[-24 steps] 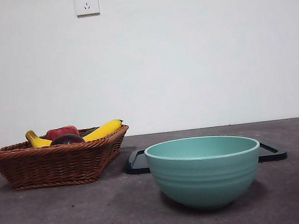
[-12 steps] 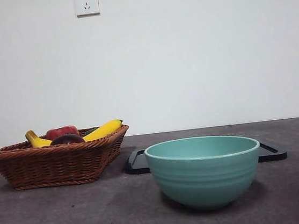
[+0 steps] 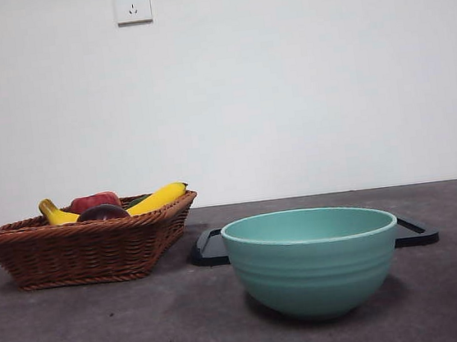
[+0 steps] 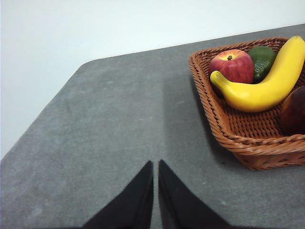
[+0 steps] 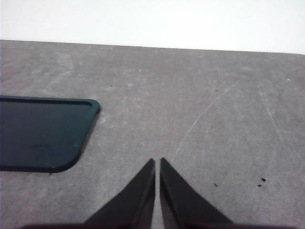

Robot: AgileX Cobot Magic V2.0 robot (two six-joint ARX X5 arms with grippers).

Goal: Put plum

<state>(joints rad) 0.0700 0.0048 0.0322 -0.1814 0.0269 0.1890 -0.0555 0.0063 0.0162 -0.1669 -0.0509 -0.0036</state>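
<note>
The plum (image 3: 101, 212) is a dark maroon fruit lying in the wicker basket (image 3: 81, 250) at the left of the front view; only its top shows over the rim. In the left wrist view the plum (image 4: 294, 110) sits at the basket's (image 4: 248, 143) near corner, cut by the picture's edge. My left gripper (image 4: 156, 164) is shut, over bare table short of the basket. My right gripper (image 5: 157, 161) is shut too, above the table beside a dark tray (image 5: 40, 131). Neither arm shows in the front view.
The basket also holds a red apple (image 4: 232, 66), a yellow banana (image 4: 267, 83) and a green fruit (image 4: 262, 58). A teal bowl (image 3: 312, 260) stands in front at the centre, with the dark tray (image 3: 213, 249) behind it. The table's left edge runs near the left gripper.
</note>
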